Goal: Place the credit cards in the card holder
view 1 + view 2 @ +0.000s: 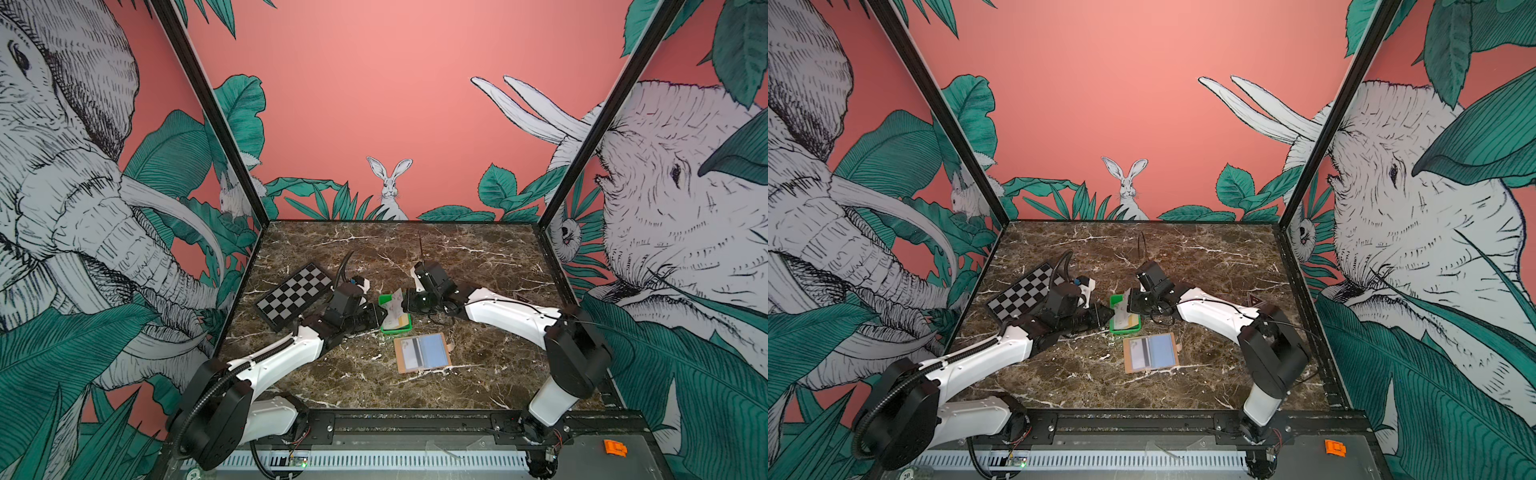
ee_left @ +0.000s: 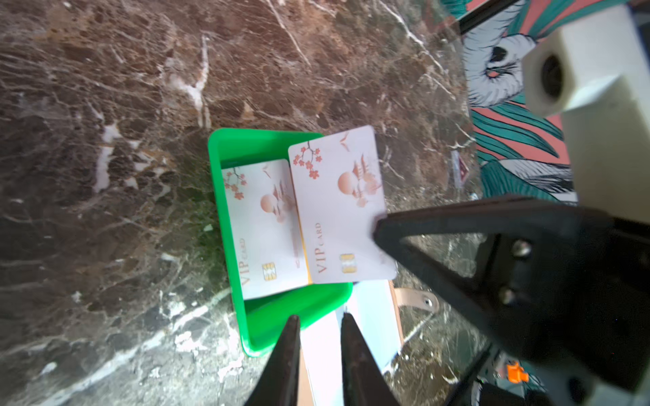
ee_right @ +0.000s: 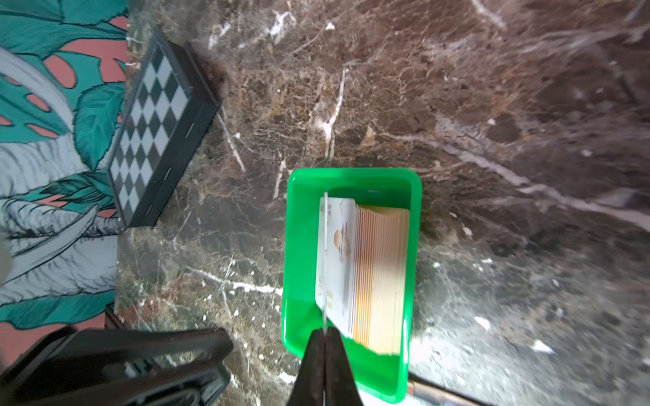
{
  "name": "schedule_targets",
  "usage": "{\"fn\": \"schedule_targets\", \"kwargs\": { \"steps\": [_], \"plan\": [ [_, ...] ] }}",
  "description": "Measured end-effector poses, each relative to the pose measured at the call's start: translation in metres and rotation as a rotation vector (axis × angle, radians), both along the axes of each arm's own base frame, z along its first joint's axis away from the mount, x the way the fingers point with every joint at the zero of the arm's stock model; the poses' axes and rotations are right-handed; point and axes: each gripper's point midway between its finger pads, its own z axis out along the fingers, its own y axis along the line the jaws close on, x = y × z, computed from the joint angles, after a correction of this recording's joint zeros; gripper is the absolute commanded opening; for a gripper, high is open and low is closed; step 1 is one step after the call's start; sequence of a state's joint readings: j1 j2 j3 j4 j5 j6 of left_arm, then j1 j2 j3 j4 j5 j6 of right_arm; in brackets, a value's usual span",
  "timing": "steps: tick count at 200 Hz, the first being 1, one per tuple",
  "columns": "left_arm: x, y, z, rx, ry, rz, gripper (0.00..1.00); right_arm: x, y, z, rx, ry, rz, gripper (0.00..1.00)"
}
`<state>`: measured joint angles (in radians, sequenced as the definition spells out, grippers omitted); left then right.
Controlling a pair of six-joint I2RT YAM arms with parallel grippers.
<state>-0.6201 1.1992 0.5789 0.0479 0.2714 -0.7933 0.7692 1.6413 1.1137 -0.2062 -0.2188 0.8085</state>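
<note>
Right gripper (image 3: pixel 325 330) jaws pinch one card (image 2: pixel 337 204) above my green tray (image 3: pixel 351 179); left gripper (image 2: pixel 318 323) slightly parted, empty; card holder (image 1: pixel 422 353) awaits.

place: robot lab test cell | walls: printed jungle wallpaper panels (image 1: pixel 374 104) are enclosing a marble-patterned bench (image 1: pixel 478 266) | frame: black metal posts (image 1: pixel 208 108) are holding the corners | rig: two white arms (image 1: pixel 274 357) are standing bolted at the front rail (image 1: pixel 415 424)
</note>
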Motion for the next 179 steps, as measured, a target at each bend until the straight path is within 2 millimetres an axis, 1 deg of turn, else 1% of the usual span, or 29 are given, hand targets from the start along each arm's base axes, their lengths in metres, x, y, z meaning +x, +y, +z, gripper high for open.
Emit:
{"fn": "schedule_targets", "kwargs": {
  "steps": [17,44,69,90,107,130,154,179],
  "plan": [
    [-0.009,-0.001,0.000,-0.046,-0.019,-0.023,0.26,-0.009,-0.009,0.015,0.018,-0.037,0.010,0.00],
    [-0.021,-0.004,-0.005,-0.129,-0.027,-0.056,0.29,-0.024,-0.026,0.040,0.050,-0.111,0.023,0.00],
    [-0.030,-0.008,-0.007,-0.181,-0.035,-0.080,0.29,-0.039,-0.045,0.054,0.069,-0.170,0.022,0.00],
    [-0.034,-0.014,0.002,-0.218,-0.065,-0.106,0.31,-0.053,-0.065,0.054,0.064,-0.197,0.014,0.00],
    [-0.038,-0.022,0.013,-0.245,-0.099,-0.138,0.32,-0.065,-0.080,0.048,0.058,-0.204,0.005,0.00],
    [-0.052,-0.038,0.023,-0.277,-0.132,-0.211,0.31,-0.081,-0.097,0.039,0.056,-0.208,-0.003,0.00],
    [-0.059,-0.051,0.031,-0.333,-0.154,-0.263,0.30,-0.093,-0.108,0.037,0.067,-0.217,-0.007,0.00],
    [-0.058,-0.062,0.027,-0.375,-0.134,-0.282,0.31,-0.101,-0.116,0.040,0.090,-0.236,-0.010,0.00]
  ]
}}
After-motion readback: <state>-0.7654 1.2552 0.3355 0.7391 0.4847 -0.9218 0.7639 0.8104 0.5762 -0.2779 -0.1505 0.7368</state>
